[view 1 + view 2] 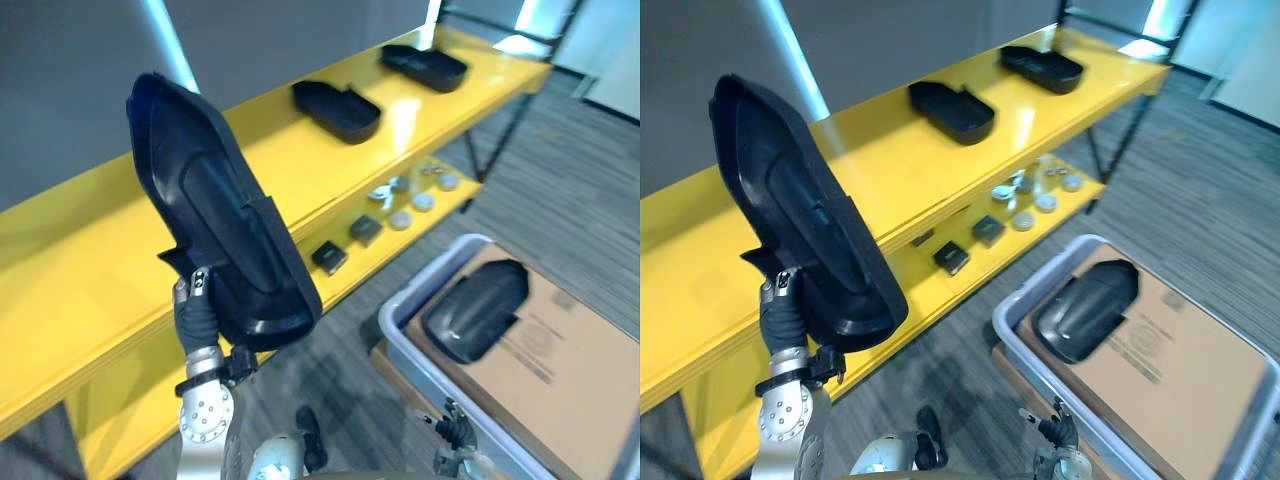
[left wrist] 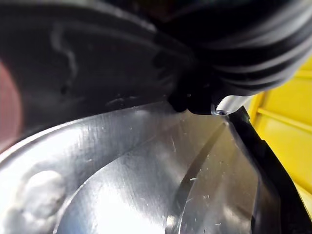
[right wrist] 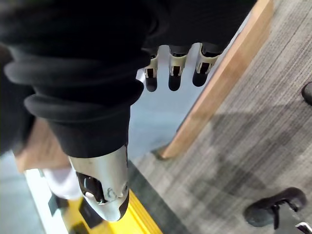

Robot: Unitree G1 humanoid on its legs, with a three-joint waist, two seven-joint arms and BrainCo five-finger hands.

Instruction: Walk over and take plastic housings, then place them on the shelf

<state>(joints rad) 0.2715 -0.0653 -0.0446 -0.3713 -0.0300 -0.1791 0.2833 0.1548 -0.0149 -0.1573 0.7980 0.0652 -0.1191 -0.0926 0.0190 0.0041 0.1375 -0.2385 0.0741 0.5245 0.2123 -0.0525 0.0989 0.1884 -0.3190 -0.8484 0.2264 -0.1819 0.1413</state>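
Black moulded plastic housing, long and shell-shaped. Held aloft in front of the yellow metal shelf, clear of its top board. Stands steeply tilted: long axis runs from the broad lower end, at the grip, up and toward the robot's left to the narrow tip. Hollow side faces the robot.

Left robot hand: at the housing's left side, clamped on its side rim beside the broad end, a silver digit pressed against the near face, the remaining fingers hidden behind the shell. Nearer of the two to the shelf.

Bare stretch of the top board: just behind and below the raised housing. Judged requirement for placing: tip the long axis down flat, hollow side up, then carry forward over the board.

Two matching black housings: flat on the same board, well to the robot's right, hollow side up, seemingly laid crosswise.

Lower board: small black blocks and silver round discs.

Grey plastic bin: on the floor to the right, with brown cardboard and one further black housing, domed side up.

Right robot hand: low beside the bin, fingers relaxed, empty.
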